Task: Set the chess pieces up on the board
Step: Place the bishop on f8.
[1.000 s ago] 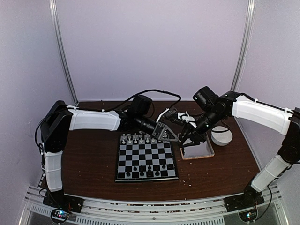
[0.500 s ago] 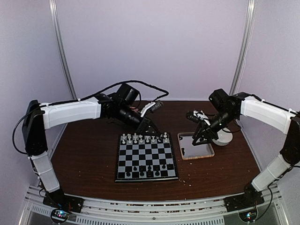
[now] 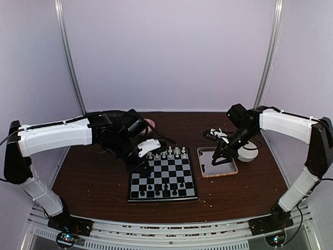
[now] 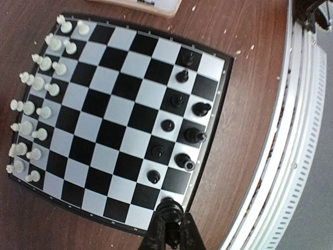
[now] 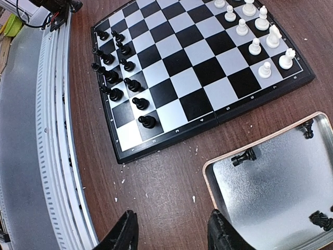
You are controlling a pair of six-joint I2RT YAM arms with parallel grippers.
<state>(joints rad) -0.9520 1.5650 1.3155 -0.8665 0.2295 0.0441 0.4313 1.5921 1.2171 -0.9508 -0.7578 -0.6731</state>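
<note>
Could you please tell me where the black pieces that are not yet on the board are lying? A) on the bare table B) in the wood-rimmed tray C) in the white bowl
B: the right wrist view shows several black pieces lying in the tray beside the board.

The left arm (image 3: 54, 136) stretches from its elbow at 9 o'clock toward 3 o'clock, with the wrist bent downward. The left pincer (image 4: 170, 221) has its fingers pressed together. The right arm (image 3: 286, 125) reaches from 3 o'clock toward 9 o'clock, wrist tipped down. The right pincer (image 5: 174, 234) holds its fingers apart.
</note>
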